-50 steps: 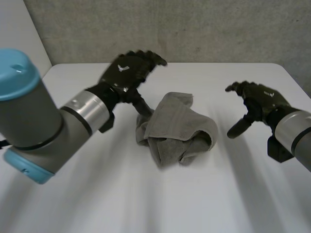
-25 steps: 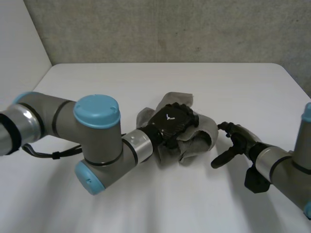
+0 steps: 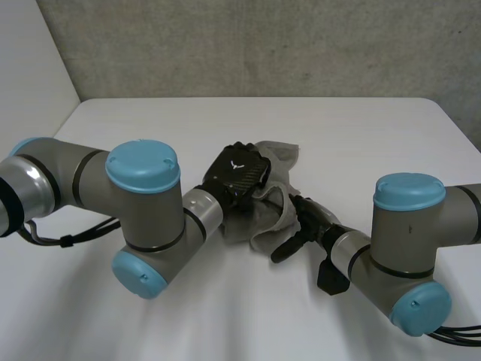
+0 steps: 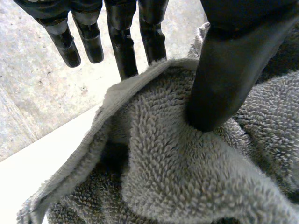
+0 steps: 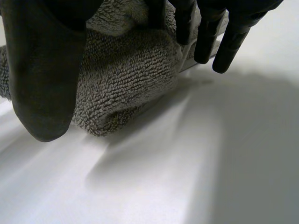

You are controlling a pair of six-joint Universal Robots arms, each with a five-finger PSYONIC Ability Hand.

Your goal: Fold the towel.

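Left hand [image 3: 239, 171] pinches towel [image 3: 259, 224] (thumb over fold).

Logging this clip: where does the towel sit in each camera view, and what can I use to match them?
Head view: towel mid-table, left hand on top of it, right hand at its right edge.
Left wrist view: towel under the left hand's thumb, a fold raised against the fingers.
Right wrist view: towel between the right hand's thumb and fingers.
Shared landmark: white table bordering the towel.

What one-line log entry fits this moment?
left robot hand: pinching towel | right robot hand: open at towel | towel: crumpled
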